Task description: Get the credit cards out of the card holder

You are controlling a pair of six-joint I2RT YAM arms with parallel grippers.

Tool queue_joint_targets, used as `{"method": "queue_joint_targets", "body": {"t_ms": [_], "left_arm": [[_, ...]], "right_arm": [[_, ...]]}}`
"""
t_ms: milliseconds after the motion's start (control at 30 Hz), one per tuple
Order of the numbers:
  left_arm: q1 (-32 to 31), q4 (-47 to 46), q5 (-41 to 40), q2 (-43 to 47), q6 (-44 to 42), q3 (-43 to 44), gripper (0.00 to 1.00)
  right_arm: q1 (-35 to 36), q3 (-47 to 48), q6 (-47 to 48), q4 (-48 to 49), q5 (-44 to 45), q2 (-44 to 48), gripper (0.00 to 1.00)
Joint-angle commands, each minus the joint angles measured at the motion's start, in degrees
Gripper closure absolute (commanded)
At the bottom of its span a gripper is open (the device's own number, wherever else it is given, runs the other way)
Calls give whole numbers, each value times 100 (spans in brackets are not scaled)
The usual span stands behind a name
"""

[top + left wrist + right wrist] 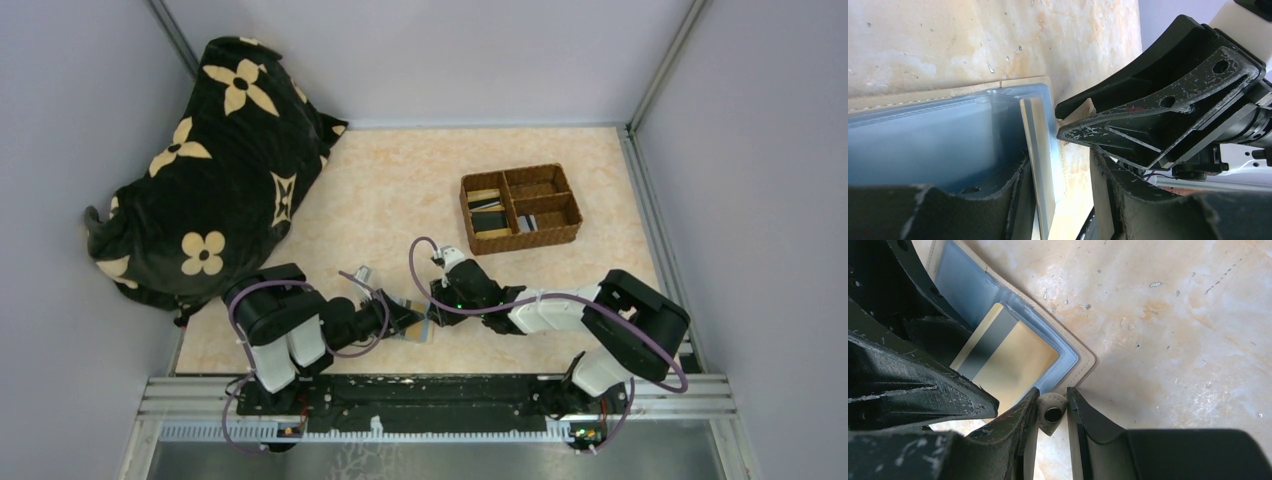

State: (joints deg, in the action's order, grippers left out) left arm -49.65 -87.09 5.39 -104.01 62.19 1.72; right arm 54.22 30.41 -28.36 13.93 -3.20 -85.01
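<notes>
The card holder [422,331] lies open on the table near the front edge, between both grippers. Its pale blue inner face [923,145] shows at the lower left of the left wrist view. A tan-gold credit card [1013,352] with a dark stripe sits in its pocket. My right gripper [1052,405] is shut on the holder's cream snap tab [1050,413]; it also shows in the top view [438,300]. My left gripper [1060,165] is open, with the card's tan edge [1040,165] standing between its jaws against the left finger [973,200]. It also shows in the top view [408,318].
A brown woven compartment tray [520,208] with cards in it stands at the back right. A black bag with cream flower prints [210,160] lies at the back left. Grey walls close in the table on both sides.
</notes>
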Motion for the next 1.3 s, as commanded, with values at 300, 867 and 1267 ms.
{"method": "queue_joint_targets", "body": {"t_ms": [300, 867, 1267], "left_arm": [[577, -1548, 299, 425, -177, -874, 52], [993, -1548, 427, 720, -254, -1346, 57], [1206, -1548, 524, 608, -234, -1391, 58]], "right_arm": [[61, -155, -20, -383, -36, -230, 73], [2, -158, 5, -523, 74, -179, 74], [-51, -191, 39, -666, 143, -44, 74]]}}
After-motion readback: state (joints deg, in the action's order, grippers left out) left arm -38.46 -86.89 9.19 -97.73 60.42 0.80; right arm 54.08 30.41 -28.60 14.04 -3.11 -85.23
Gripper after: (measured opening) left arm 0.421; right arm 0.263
